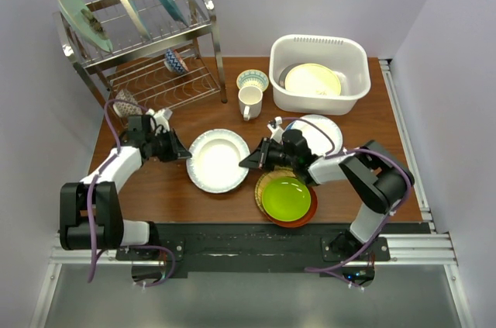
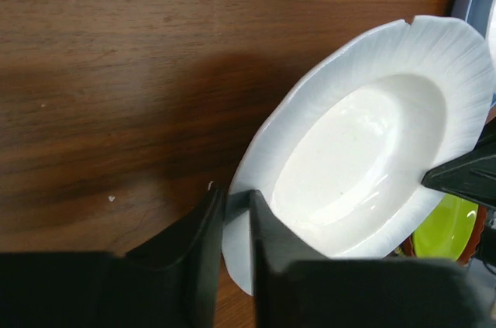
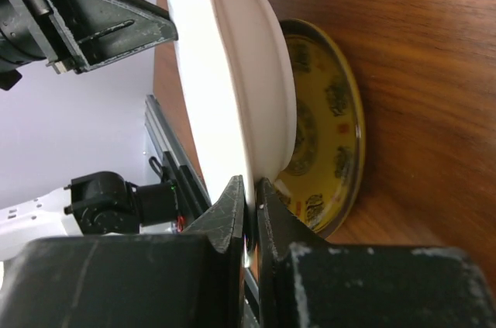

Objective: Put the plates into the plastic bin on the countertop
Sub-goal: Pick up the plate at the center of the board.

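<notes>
The countertop [image 1: 155,188] carries the bin [image 1: 358,80] at the far right, where one cream plate [image 1: 312,80] is already lodged. The white plate [image 1: 218,160] is located at centre, well short of the bin, beside a near-right stack topped by a lime plate [image 1: 286,198]. It is pinched at opposite rims: the left gripper [image 2: 236,212] is clamped on the left edge, the right gripper [image 3: 249,196] on the right edge. This is presumably a handover, so that the arm nearer the bin can carry it.

Blue-rimmed plate [image 1: 325,126] half hidden under right arm [image 1: 364,169], yellow patterned plate [image 3: 322,103] partly behind white plate [image 3: 232,72]
</notes>
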You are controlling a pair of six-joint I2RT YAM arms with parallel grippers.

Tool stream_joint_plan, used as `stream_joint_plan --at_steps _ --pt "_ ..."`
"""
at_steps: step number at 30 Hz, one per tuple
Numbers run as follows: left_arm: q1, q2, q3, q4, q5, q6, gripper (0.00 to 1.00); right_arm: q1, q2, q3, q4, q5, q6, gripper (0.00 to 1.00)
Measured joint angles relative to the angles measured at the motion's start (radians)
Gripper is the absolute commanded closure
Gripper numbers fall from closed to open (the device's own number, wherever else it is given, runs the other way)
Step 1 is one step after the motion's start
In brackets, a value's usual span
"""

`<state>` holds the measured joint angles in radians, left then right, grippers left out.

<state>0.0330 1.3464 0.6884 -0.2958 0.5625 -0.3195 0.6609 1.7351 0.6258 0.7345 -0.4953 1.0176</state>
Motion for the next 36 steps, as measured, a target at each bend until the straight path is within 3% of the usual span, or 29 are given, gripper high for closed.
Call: stream_joint_plan --at_steps 1,3,15,22,36 --pt "-0.003 -0.008 0.0 0.0 -0.001 0.0 0.46 0.002 -0.018 0.0 -0.017 0.006 -0.01 1.0" --pt "-0.016 -0.025 0.0 -0.002 0.007 -0.004 0.3 0.011 -0.055 0.0 -0.04 0.016 -0.037 1.0" --pt "-0.048 -0.116 0.0 -0.012 0.04 -0.011 0.05 0.047 -0.149 0.0 -0.146 0.03 -0.097 1.0" --pt "-0.047 -0.209 -0.001 -0.003 0.04 -0.014 0.05 0.046 -0.207 0.0 -0.248 0.065 -0.148 1.0" --pt "-0.044 -0.213 -0.014 -0.004 0.044 -0.014 0.04 0.039 -0.403 0.051 -0.563 0.18 -0.303 1.0"
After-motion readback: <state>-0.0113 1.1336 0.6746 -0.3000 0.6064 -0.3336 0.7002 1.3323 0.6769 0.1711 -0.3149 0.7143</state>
